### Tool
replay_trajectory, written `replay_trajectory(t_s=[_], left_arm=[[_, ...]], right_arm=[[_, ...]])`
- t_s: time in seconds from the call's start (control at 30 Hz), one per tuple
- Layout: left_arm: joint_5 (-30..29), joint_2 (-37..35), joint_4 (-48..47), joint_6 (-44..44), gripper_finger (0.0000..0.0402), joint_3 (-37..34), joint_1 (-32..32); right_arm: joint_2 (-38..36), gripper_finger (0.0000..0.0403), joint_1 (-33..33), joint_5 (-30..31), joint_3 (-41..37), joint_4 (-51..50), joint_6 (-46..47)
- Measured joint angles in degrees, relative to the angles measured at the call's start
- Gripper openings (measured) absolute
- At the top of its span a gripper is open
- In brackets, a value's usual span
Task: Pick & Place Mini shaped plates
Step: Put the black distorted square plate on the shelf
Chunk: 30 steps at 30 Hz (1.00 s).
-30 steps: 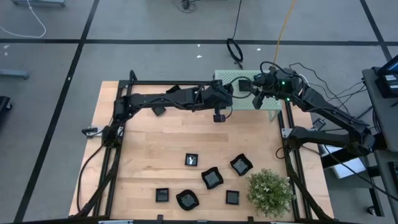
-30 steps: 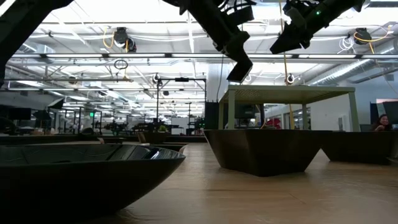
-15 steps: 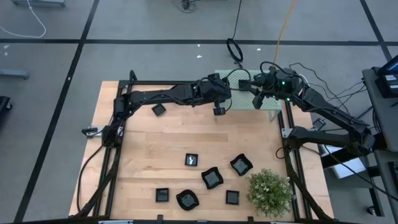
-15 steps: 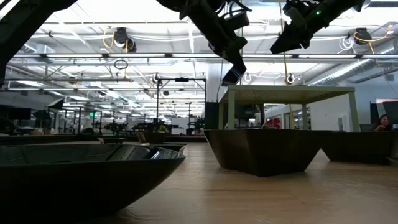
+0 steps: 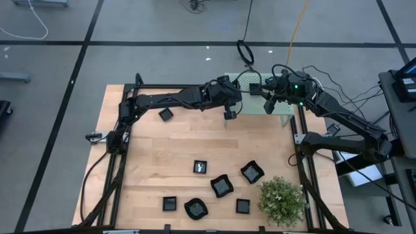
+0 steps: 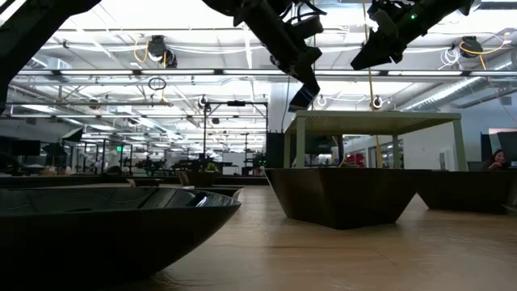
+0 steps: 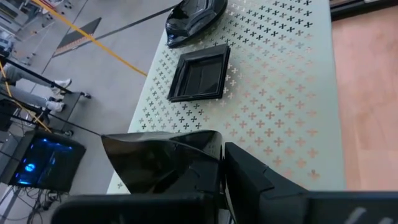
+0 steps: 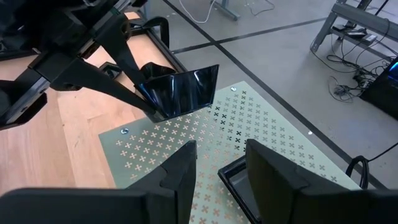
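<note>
My left gripper (image 5: 229, 113) (image 6: 303, 90) hangs over the near-left edge of the pale green perforated stand (image 5: 255, 103) (image 7: 273, 93), shut on a glossy black mini plate (image 7: 158, 155) (image 8: 179, 91). A square plate (image 7: 200, 73) and a wavy one (image 7: 196, 14) lie flat on the stand. My right gripper (image 5: 265, 97) (image 8: 217, 171) hovers open above the stand, over another plate (image 8: 236, 180). Several more black plates lie on the wooden table, such as one (image 5: 221, 186) and one (image 5: 166, 114). My left gripper pinches the black plate between its two fingers (image 7: 249, 177) at one edge of its rim (image 8: 149, 99). The plate is lifted clear above the stand and tilted steeply, its glossy face (image 8: 186, 87) turned toward the right arm.
A green bushy plant (image 5: 281, 200) stands at the table's near-right corner. Plates (image 6: 105, 226) (image 6: 347, 194) fill the foreground of the low view. Bare wood (image 5: 195, 140) lies between the stand and the near group of plates. A person (image 6: 494, 159) sits in the room behind.
My left gripper has moved toward the table's far edge and slightly up, carrying the plate to the stand's near-left edge, then slowed almost to a halt. My right arm has kept still.
</note>
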Motion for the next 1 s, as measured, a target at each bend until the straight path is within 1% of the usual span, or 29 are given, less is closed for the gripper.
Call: replay_trajectory(t_s=[0.3,0.5,0.67,1.0], left_arm=[[0.0,0.0,0.2,0.0,0.0031,0.0,0.0],[1.4,0.0,0.3,-0.2,0.0031,0.0,0.2],[3.7,0.0,0.4,-2.8,0.0031,0.0,0.9],[4.9,0.0,0.4,-4.6,0.0031,0.0,1.5]], right_arm=[[0.0,0.0125,0.0,0.0,0.0,0.0,0.0],[0.0,0.0125,0.0,0.0,0.0,0.0,0.0],[0.0,0.0125,0.0,0.0,0.0,0.0,0.1],[0.0,0.0125,0.0,0.0,0.0,0.0,0.1]])
